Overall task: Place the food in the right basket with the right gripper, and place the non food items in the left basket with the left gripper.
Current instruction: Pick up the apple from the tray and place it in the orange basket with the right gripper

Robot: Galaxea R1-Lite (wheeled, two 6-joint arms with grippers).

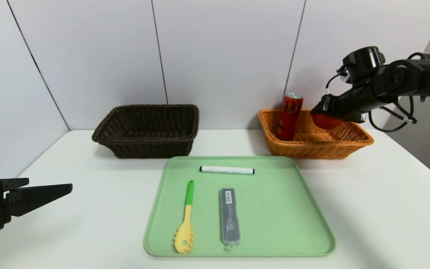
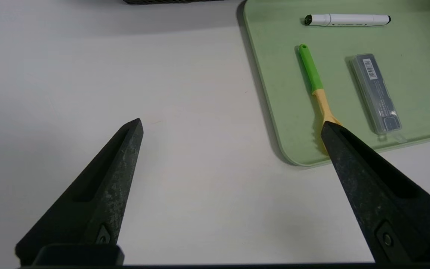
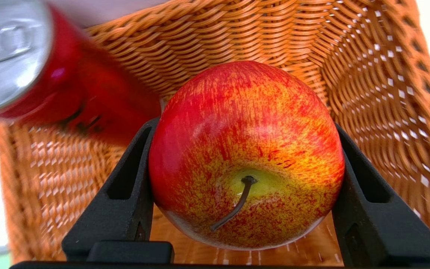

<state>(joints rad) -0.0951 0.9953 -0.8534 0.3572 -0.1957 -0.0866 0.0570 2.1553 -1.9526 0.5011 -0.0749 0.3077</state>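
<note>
My right gripper (image 1: 325, 112) is shut on a red and yellow apple (image 3: 246, 153), holding it over the orange right basket (image 1: 349, 144). A red drink can (image 1: 289, 116) stands upright in that basket's left part. The dark brown left basket (image 1: 146, 130) holds nothing that I can see. On the green tray (image 1: 274, 209) lie a white marker (image 1: 227, 170), a green and yellow pasta spoon (image 1: 186, 218) and a grey pen case (image 1: 230, 216). My left gripper (image 2: 231, 129) hangs open over bare table left of the tray.
The white table (image 1: 379, 209) runs wide around the tray. Grey wall panels stand right behind both baskets. The table's right edge lies near the orange basket.
</note>
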